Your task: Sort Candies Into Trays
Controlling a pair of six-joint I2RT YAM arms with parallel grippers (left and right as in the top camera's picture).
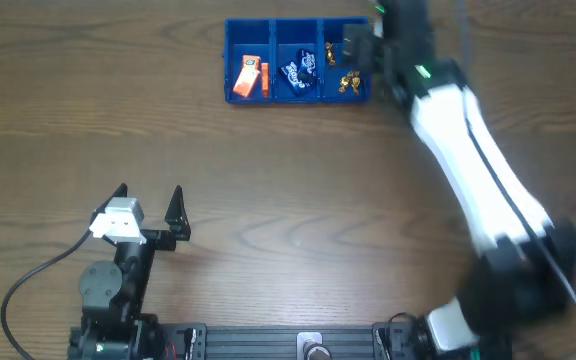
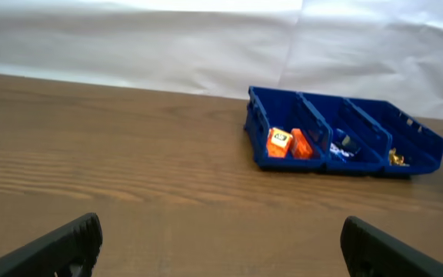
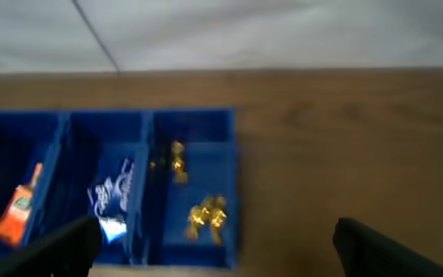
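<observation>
While your right gripper hovers open-jawed above gold candies in the tray, your left gripper sits well apart, jaws spread.

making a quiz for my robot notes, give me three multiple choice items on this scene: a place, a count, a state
1. How many compartments has the blue tray?
A. two
B. three
C. four

2. Where do the gold candies lie?
A. the middle compartment
B. the end compartment on the side of the right arm
C. the end compartment on the left arm's side

3. How is the left gripper?
A. open, holding nothing
B. shut on a gold candy
C. shut on the tray's rim

Key: 1 B, two dividers split it in three; 2 B, they sit past the blue-wrapped candies, at that arm's end; 3 A, its fingers stand apart with nothing between.
</observation>
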